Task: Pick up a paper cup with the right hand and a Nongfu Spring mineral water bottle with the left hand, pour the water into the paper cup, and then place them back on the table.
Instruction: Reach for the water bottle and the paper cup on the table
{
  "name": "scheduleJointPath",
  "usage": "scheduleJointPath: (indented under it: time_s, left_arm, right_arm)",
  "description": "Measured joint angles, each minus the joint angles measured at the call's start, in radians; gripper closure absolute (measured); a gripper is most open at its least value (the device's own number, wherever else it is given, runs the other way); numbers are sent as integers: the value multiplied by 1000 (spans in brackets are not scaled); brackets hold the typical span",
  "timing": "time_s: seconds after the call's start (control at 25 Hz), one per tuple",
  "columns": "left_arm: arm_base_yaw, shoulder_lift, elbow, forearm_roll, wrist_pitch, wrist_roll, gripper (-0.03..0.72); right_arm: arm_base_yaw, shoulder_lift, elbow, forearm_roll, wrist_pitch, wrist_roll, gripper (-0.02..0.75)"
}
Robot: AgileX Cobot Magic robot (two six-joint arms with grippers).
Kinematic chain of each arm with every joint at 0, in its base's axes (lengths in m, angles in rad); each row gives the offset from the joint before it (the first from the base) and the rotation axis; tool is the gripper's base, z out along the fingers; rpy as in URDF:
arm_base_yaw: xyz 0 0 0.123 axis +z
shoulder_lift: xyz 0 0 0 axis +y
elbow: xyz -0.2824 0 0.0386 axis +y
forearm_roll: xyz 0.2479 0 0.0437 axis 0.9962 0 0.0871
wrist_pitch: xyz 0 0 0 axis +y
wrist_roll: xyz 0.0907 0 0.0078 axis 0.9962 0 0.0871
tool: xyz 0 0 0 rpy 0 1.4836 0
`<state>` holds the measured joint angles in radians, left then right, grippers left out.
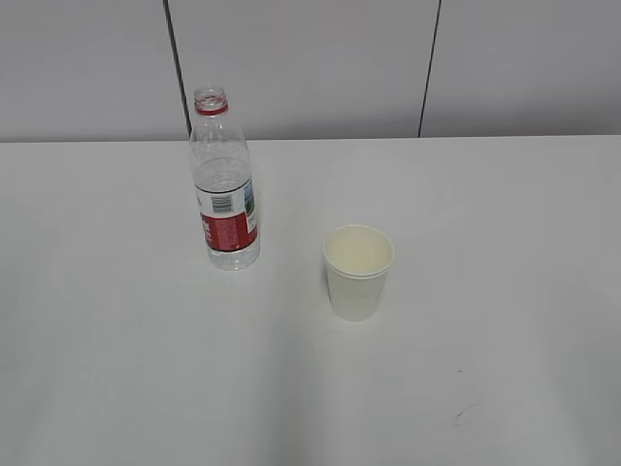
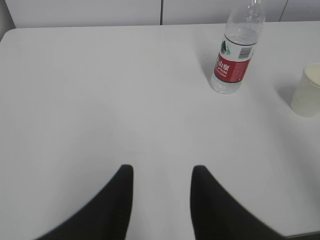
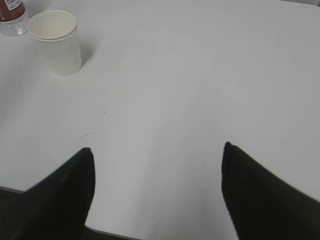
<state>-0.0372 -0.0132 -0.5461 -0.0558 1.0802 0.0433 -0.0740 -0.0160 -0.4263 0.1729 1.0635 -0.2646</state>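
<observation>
The Nongfu Spring bottle stands upright and uncapped on the white table, left of centre, with water in its lower part. It also shows in the left wrist view and at the top left corner of the right wrist view. The white paper cup stands upright to the bottle's right, also in the right wrist view and left wrist view. My left gripper is open and empty, well short of the bottle. My right gripper is open wide and empty, near the table's front edge. Neither arm shows in the exterior view.
A grey panelled wall runs behind the table. Small dark scuff marks lie at the front right of the tabletop, also in the right wrist view.
</observation>
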Motion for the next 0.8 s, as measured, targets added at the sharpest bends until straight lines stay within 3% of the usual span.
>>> scheduleJointPath:
  time_s: [0.8]
  left_arm:
    - [0, 0, 0, 0, 0, 0, 449]
  right_arm:
    - [0, 0, 0, 0, 0, 0, 156]
